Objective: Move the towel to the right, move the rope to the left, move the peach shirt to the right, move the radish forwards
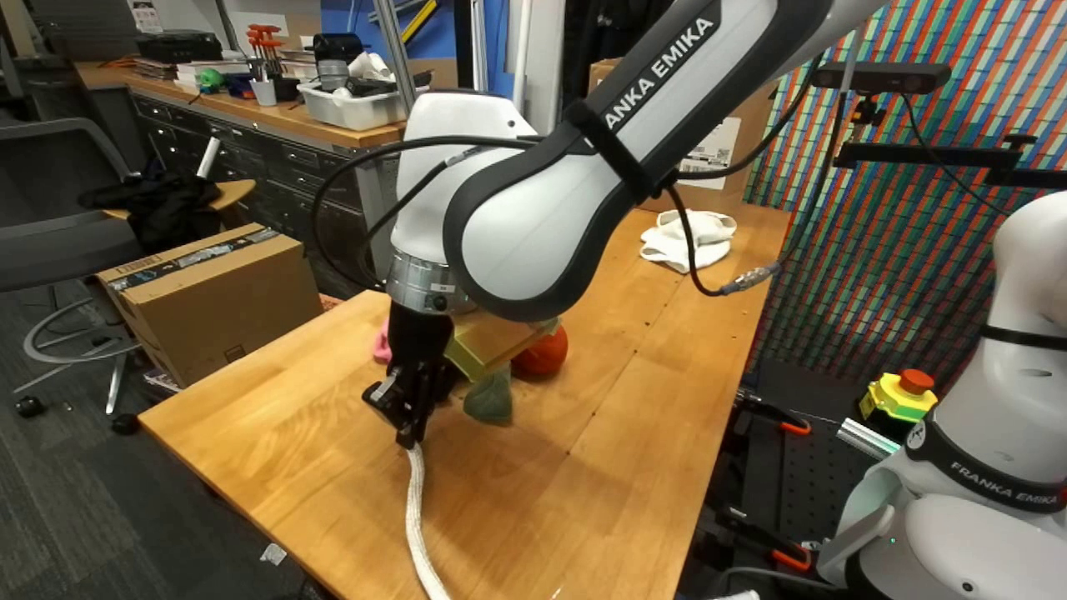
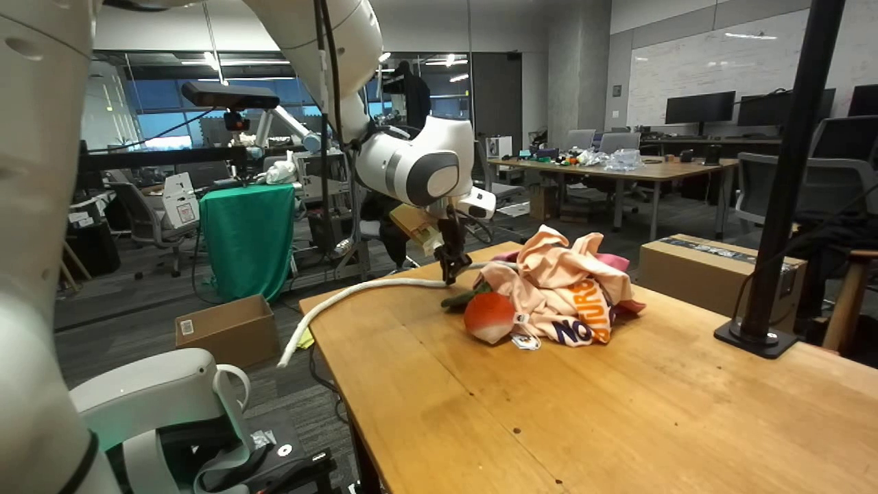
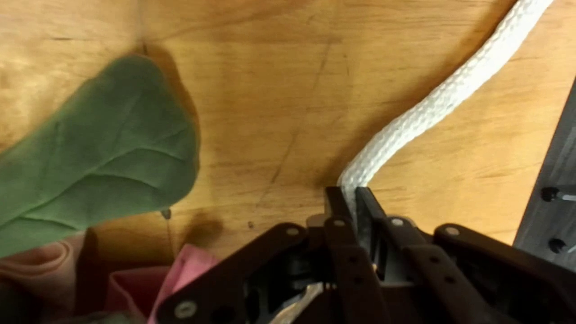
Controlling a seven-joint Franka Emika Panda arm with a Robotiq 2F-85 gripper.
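One rope [image 2: 363, 285], likely light and limp

In an exterior view, it crosses the surface [image 2: 583, 412] from behind the shirt [image 2: 549, 295], leftward past the edge. Nearly closed fingers [image 3: 336, 202] clamp it well short of the left end; the weave should hold, the tail trail.

- You are reading "ANKA EMIKA" on the arm [image 1: 679, 96].
- You are finding "FRANKA EMIKA" on the black base band [image 1: 984, 481].
- You are seeing "NO" and "TURB" on the peach shirt [image 2: 557, 298].
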